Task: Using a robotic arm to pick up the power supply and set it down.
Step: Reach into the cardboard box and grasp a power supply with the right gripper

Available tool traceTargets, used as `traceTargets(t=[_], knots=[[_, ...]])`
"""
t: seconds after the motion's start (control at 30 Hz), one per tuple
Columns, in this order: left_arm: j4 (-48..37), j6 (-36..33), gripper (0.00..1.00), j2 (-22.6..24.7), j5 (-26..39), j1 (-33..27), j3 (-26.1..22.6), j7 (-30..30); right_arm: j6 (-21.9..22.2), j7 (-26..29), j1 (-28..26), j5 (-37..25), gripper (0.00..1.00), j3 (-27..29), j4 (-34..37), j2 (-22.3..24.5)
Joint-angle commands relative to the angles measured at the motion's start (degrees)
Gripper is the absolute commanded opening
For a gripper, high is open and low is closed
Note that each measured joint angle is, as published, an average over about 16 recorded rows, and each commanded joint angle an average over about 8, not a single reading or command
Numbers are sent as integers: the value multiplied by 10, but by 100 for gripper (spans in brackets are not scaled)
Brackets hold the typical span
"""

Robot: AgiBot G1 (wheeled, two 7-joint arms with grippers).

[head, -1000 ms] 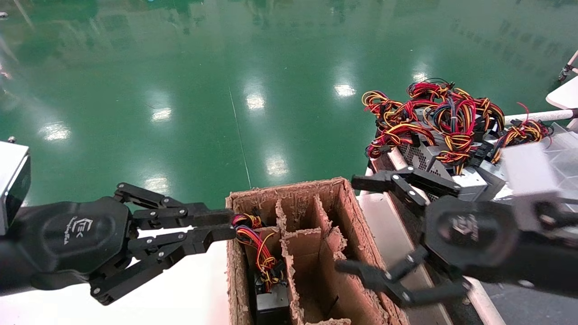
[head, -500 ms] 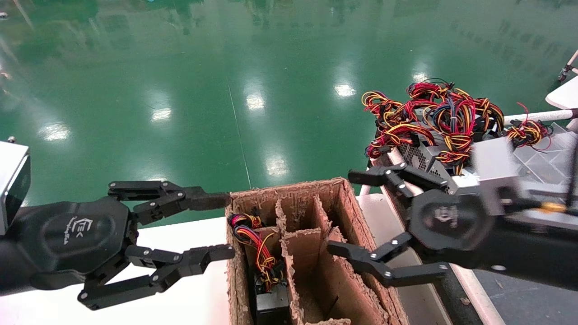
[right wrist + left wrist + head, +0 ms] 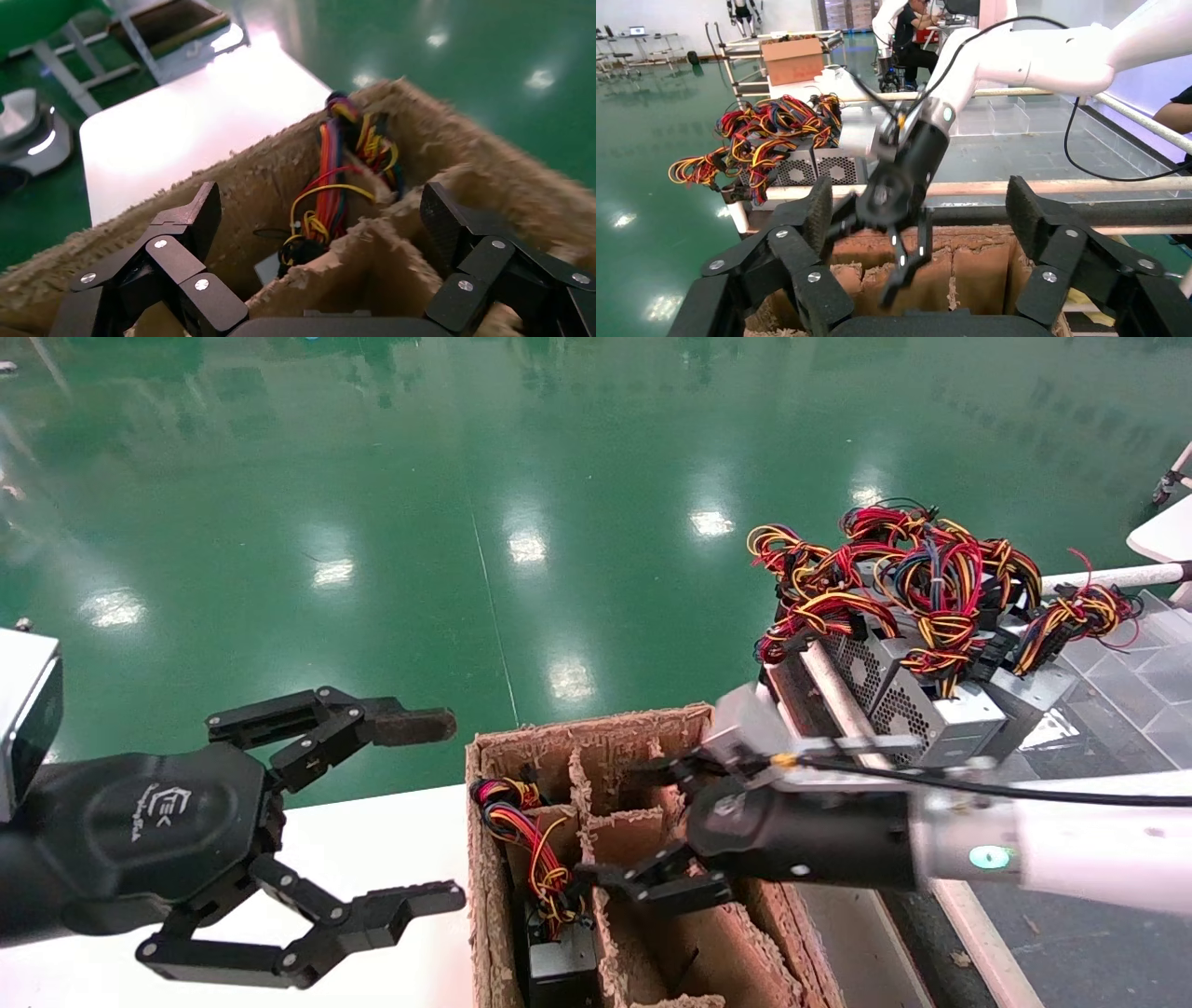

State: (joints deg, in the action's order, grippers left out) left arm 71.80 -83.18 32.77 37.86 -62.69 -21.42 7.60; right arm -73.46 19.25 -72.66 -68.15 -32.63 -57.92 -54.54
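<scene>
The power supply (image 3: 562, 971) is a dark box standing low in the left compartment of the torn cardboard box (image 3: 596, 733). Its red, yellow and black wires (image 3: 526, 845) rise to the rim. The robotic arm (image 3: 1071, 854), white with a black wrist, reaches in from the right. Its right gripper (image 3: 622, 823) hangs open over the dividers beside that compartment, holding nothing. The right wrist view looks past the open right gripper (image 3: 320, 225) to the wires (image 3: 336, 189) and a corner of the power supply (image 3: 268, 268). My left gripper (image 3: 424, 812) stands open just left of the box.
Silver-grey boxes with fan grilles (image 3: 917, 696) are piled at the right under tangled wires (image 3: 899, 575), next to a clear tray (image 3: 1131, 668). The cardboard box stands on a white table (image 3: 372, 845) with green floor beyond. The left wrist view shows the cardboard dividers (image 3: 979, 267).
The left gripper, nearly shut at the box's left rim by the wires, has opened wide. The right arm has swung left from the pile to above the box's dividers.
</scene>
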Motion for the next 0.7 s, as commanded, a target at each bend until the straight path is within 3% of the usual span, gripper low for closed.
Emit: traceTargets(t=[0.03, 0.13, 0.17, 0.4, 0.43, 0.7], knots=[[0, 0, 100, 0, 0, 0, 0, 0, -3, -7, -11, -15, 100, -13, 24, -23], [0, 0, 100, 0, 0, 0, 0, 0, -8, -24, -17, -23, 100, -22, 52, -47], [0, 0, 100, 0, 0, 0, 0, 0, -9, -30, -19, -25, 94, -25, 61, -54], [0, 0, 100, 0, 0, 0, 0, 0, -11, -73, -30, -37, 7, -37, 127, -100], [0, 0, 100, 0, 0, 0, 0, 0, -12, -79, -32, -38, 1, -38, 137, -105], [0, 0, 100, 0, 0, 0, 0, 0, -17, -125, -45, -38, 0, -40, 199, -135]])
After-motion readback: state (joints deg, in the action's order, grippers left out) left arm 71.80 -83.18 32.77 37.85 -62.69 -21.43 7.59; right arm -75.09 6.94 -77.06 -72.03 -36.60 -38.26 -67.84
